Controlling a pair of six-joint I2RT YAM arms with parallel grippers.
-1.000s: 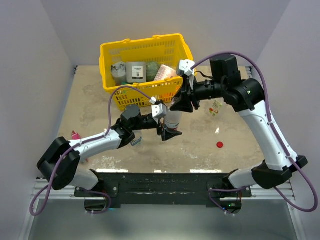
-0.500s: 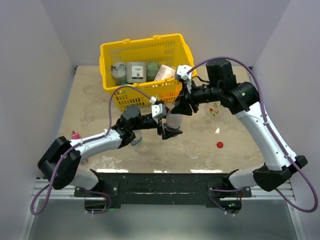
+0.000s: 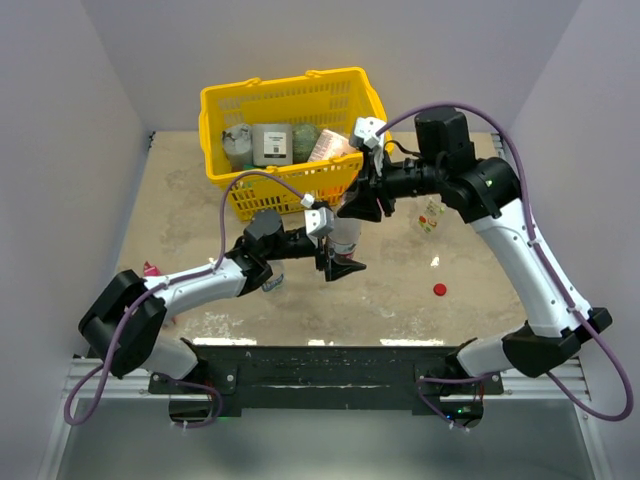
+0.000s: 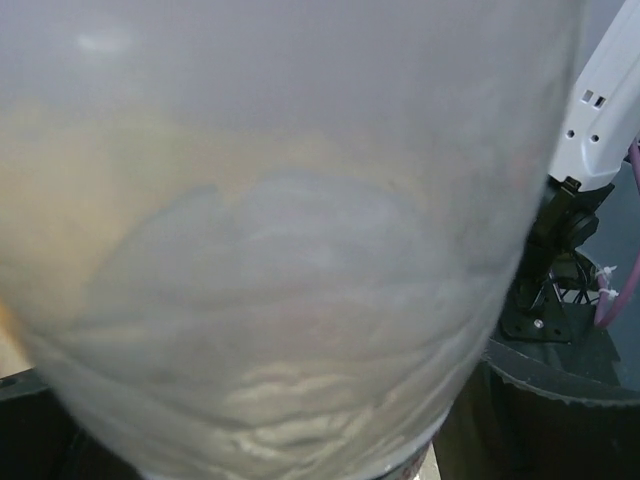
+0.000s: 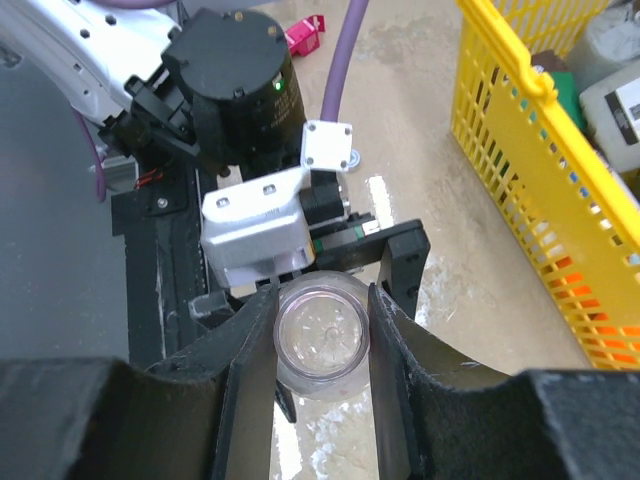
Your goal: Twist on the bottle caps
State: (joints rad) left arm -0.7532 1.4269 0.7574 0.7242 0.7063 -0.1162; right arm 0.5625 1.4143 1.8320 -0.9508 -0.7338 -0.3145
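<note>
Right gripper [image 3: 360, 207] has tipped back a little toward the basket [image 3: 222, 100] since half a second ago, and its white mount sits farther up again. The left arm [image 3: 190, 285] has edged slightly right. Bottle [image 3: 345, 238], red cap [image 3: 439, 290] and basket lie as before.

The bottle is held upright above mid-table, just near of the basket's near wall. On its mouth sits a pale cap [image 5: 322, 338], pinched from both sides by the right gripper's almost closed fingers. Left gripper [image 3: 338, 262] reaches in from the left with its jaws either side of the bottle's lower body; whether they press on it cannot be told. The red cap lies on the table [image 3: 190, 220] to the right, well apart.
</note>
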